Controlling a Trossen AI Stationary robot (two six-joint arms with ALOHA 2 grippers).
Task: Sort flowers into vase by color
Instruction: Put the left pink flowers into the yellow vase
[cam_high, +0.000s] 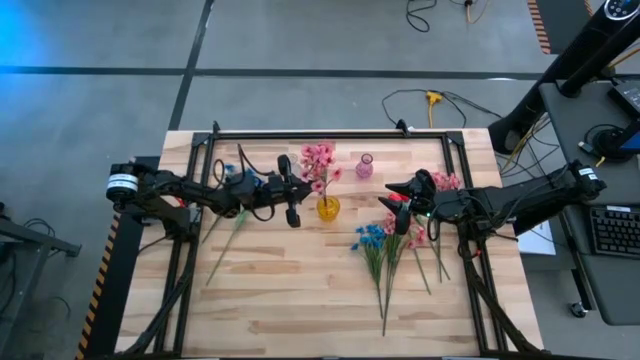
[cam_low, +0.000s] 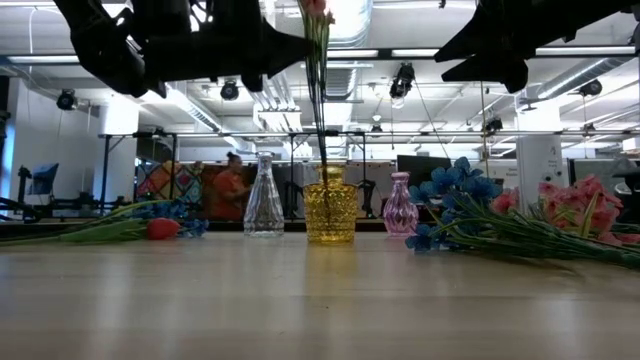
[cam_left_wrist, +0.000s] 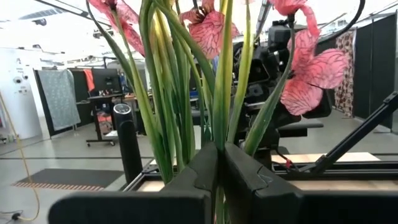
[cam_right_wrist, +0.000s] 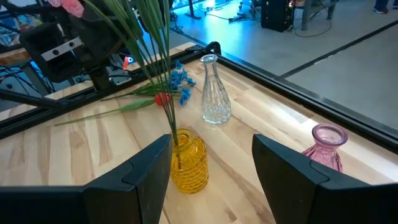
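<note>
Fingers (cam_left_wrist: 186, 180) of the left gripper (cam_left_wrist: 219, 171) are pressed together on a bundle of pink flowers (cam_high: 319, 161), pinching the green stems partway up while the blossoms spread above. We see that gripper above the yellow vase (cam_high: 328, 208), and in the low view the stems drop straight down into the vase's mouth. We take the yellow vase as our landmark for everything else.

The right gripper (cam_right_wrist: 211, 165) hangs in the air to the right of the yellow vase, its fingers partly open with nothing between them; through the gap its wrist view looks at the yellow vase and the stems standing in it. Just beyond the yellow vase stand a clear glass vase (cam_right_wrist: 215, 90) on the left-arm side and a pink vase (cam_high: 365, 166) on the right-arm side, each apart from it with bare wood between.

To the right of the yellow vase, under the right arm, lies a loose pile of blue flowers (cam_high: 371, 238) and more pink sprays (cam_high: 445, 181), stems trailing toward the table's front edge. To the left of it a red bud (cam_low: 163, 228) with some blue blossoms (cam_right_wrist: 181, 78) lies flat. The table (cam_high: 300, 300) in front of the yellow vase is open wood out to the front edge.
</note>
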